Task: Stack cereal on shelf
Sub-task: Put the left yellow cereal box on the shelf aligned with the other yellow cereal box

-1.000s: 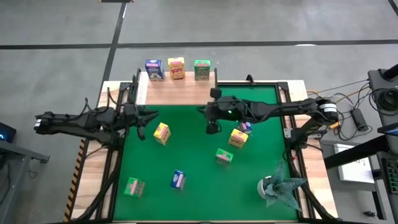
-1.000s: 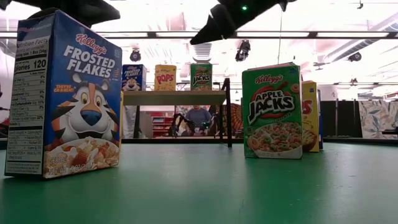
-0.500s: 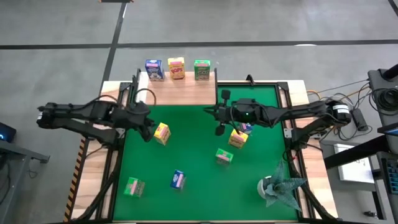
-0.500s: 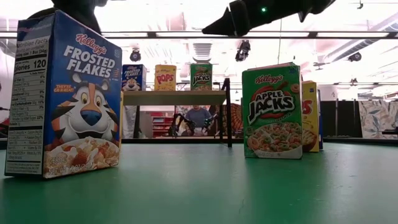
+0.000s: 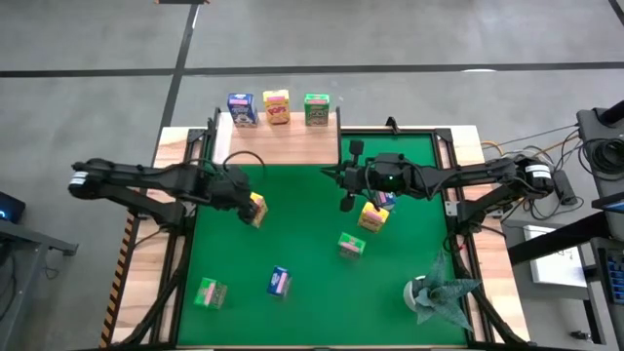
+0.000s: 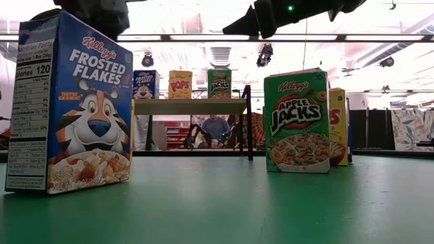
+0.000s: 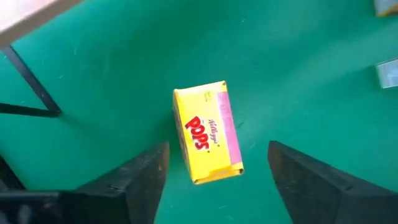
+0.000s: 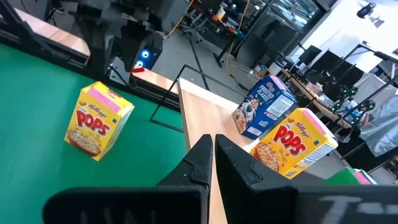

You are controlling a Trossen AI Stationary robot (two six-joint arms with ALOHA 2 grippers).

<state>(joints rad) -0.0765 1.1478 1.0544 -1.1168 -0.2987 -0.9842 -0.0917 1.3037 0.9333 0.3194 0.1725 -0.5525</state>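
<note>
3 boxes stand on the far shelf; 6 remain on the tabletop. The left tool, spread wide, hovers over a yellow box. The right tool is pressed together, empty.

Legible: "Kellogg's Frosted Flakes", "120" on near-left blue box; "Kellogg's Apple Jacks" on green box; "POPS" on yellow shelf box; "POPS" on yellow mat box.
</note>
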